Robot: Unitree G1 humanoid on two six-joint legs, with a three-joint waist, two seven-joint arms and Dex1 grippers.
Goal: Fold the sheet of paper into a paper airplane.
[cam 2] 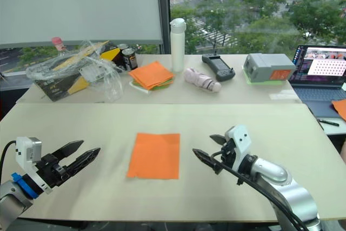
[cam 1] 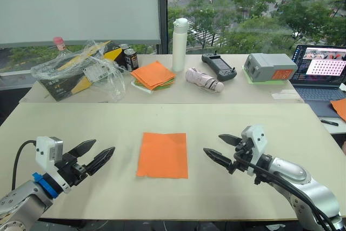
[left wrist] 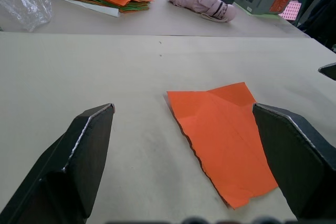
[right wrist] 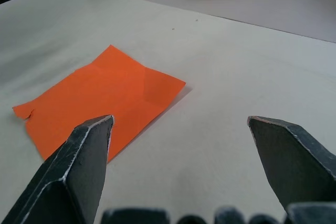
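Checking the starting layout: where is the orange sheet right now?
The sheet of paper lies flat on the near table, between the left gripper and the right gripper.

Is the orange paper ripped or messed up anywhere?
A little. The sheet of paper lies flat on the table between the two open grippers, but it shows faint creases, and one long edge looks ragged, with a small nick near a corner.

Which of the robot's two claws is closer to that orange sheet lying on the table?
Right, narrowly. The right gripper sits just off the sheet of paper, on its right; the left gripper sits slightly farther off, on its left. Both are open, touching nothing.
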